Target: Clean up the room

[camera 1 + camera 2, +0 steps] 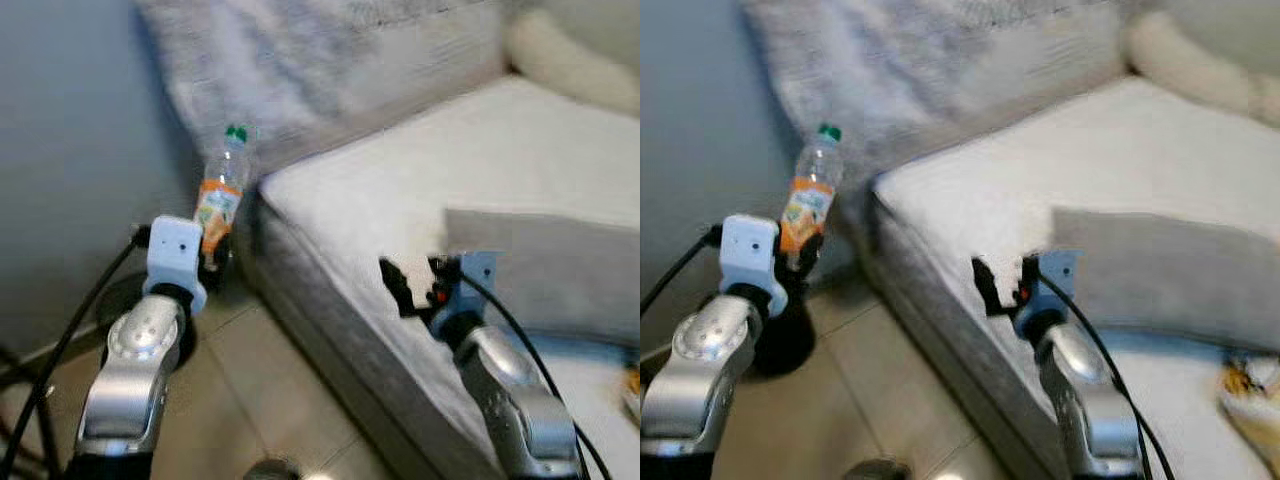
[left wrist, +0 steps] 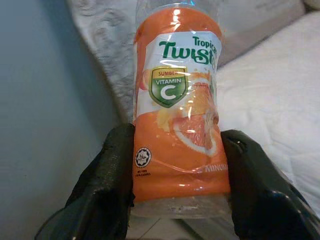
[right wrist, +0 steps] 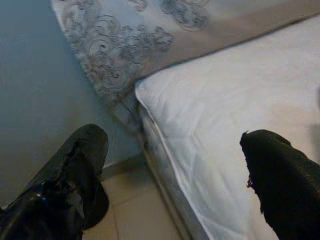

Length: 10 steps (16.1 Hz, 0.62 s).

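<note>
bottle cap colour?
Green, on the bottle held in the left gripper; clearest in the left eye view.

bottle label — "Tropicana Twister" partly cut, green shield "SUMBER VITAMIN C"

A narrow strip of tiled floor at lower centre lies between the grey wall at left and the mattress at right.
</note>
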Motion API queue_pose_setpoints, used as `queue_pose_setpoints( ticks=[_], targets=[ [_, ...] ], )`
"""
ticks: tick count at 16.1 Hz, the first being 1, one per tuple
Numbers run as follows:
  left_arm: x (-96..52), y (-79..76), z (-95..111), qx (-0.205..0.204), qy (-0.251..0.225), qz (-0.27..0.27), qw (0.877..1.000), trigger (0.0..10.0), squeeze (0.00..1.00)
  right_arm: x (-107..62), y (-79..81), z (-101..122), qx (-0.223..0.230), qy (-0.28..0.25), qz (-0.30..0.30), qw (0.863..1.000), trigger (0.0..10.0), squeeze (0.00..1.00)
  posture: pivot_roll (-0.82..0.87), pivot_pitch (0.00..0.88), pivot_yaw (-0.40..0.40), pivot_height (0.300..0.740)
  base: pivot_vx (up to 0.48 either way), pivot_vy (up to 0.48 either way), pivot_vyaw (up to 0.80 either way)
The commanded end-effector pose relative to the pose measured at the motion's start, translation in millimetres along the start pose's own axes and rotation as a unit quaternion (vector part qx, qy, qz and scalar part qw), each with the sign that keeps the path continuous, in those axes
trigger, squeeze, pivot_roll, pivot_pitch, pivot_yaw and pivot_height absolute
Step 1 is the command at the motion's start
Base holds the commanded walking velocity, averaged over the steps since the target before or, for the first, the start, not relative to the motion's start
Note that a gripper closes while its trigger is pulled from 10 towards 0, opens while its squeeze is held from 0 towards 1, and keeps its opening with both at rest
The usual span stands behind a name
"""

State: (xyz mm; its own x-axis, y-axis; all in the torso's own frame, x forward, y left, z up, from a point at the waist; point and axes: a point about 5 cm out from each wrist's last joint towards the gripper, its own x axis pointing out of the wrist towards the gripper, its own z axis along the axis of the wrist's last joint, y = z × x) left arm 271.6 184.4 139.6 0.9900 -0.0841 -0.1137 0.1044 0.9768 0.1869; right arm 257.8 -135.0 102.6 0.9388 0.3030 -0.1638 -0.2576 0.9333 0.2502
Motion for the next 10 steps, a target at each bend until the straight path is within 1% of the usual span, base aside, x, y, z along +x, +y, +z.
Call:
queue_pose_setpoints(
  ticks=[1, 7, 10],
  targets=[
    [2.7, 0.2, 5.2, 0.005, -0.009, -0.006, 1.000, 10.0, 0.00, 1.3, 3.0, -1.1, 0.000, 0.005, 0.006, 1.000, 10.0, 0.00, 0.01, 0.000, -0.016, 0.740, 0.000, 0.000, 0.80],
    [3.6, -0.4, 3.7, 0.004, -0.004, -0.013, 1.000, 10.0, 0.00, 3.1, 0.7, -4.8, -0.012, 0.018, -0.003, 1.000, 10.0, 0.00, 0.01, 0.000, -0.015, 0.740, 0.281, 0.000, 0.79],
    [3.5, -0.9, 2.2, 0.003, 0.000, -0.016, 1.000, 10.0, 0.00, 3.3, -1.3, -7.0, -0.018, 0.022, -0.012, 1.000, 10.0, 0.00, 0.01, 0.000, -0.013, 0.740, 0.343, 0.000, 0.00]
  ],
)
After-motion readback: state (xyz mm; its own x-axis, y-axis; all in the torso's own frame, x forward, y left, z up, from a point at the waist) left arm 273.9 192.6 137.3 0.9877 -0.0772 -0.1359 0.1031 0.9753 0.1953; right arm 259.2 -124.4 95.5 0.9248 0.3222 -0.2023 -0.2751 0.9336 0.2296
